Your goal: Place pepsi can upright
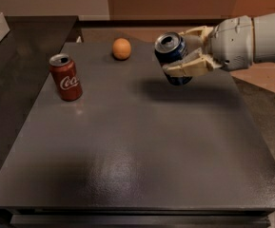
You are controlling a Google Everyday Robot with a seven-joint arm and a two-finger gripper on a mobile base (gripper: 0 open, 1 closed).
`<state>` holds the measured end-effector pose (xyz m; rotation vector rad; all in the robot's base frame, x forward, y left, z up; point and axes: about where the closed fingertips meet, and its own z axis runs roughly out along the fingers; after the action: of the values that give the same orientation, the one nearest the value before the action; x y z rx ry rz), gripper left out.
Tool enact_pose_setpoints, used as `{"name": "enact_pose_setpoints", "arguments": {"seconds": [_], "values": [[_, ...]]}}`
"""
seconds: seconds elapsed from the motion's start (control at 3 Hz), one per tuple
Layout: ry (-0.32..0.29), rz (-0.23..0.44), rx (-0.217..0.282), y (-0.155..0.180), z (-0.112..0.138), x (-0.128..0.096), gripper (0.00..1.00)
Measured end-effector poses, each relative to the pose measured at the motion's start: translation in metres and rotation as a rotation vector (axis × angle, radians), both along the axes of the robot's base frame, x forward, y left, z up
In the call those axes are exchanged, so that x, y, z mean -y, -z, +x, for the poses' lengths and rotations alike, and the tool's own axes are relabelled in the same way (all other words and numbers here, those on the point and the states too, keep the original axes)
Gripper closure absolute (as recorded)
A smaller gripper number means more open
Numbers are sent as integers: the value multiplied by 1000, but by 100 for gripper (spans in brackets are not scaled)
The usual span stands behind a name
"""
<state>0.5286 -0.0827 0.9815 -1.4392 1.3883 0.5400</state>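
While the gripper (pixel 182 56) clamps the tilted pepsi can (pixel 172 58) above the table (pixel 142 146), releasing it tilted could tip it over.

Worktop (pixel 142 165): dark grey, flat.
Red can (pixel 66 77): upright, left rear.
Orange (pixel 122 48): near rear edge, apart from red can.
Claw (pixel 177 57): above right rear, clamping pepsi can (pixel 171 49).

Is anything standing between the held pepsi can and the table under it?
Nothing visible. The gripper holds the pepsi can above a bare patch of table; the red can and the orange stand well aside.
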Motion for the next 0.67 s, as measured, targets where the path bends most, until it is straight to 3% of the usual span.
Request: {"name": "enact_pose_setpoints", "arguments": {"seconds": [0.67], "values": [[91, 153, -81, 17, -1, 4, 100]]}}
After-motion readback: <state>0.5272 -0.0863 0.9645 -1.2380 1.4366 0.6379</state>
